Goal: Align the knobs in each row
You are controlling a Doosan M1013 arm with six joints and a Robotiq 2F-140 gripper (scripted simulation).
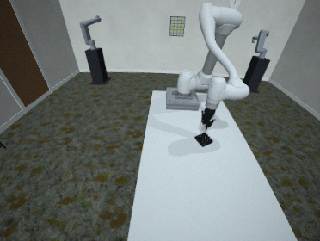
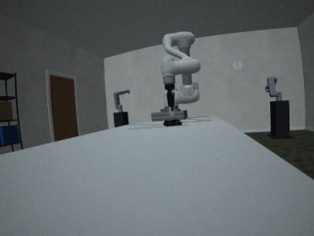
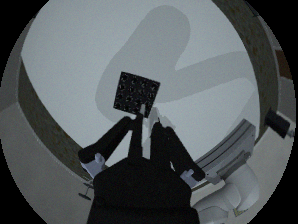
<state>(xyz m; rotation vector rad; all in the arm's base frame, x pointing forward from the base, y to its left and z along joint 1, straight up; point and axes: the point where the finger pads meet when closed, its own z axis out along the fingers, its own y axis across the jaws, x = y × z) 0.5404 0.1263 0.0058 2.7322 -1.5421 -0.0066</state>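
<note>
The white table (image 1: 193, 194) (image 2: 160, 181) (image 3: 65, 50) fills the bottom of the exterior frame, running away from me. Near its far end, just right of centre, sits the black knob box (image 1: 201, 143) (image 2: 172, 123) (image 3: 135, 94). The gripper (image 1: 205, 132) (image 2: 171, 115) (image 3: 147, 110) points down at it, jaws nearly closed with nothing between them; whether they touch a knob I can't tell. Behind stands the arm's grey base (image 1: 169, 105) (image 2: 157, 115) (image 3: 225, 150), and a clock (image 1: 234, 3) (image 2: 237, 65) hangs upper right.

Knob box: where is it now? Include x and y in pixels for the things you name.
On the white table (image 1: 189, 185) (image 2: 169, 177) (image 3: 65, 50), beyond the robot's base (image 1: 182, 104) (image 2: 158, 115) (image 3: 240, 145) in the top view, near the gripper's fingers (image 1: 206, 128).
</note>
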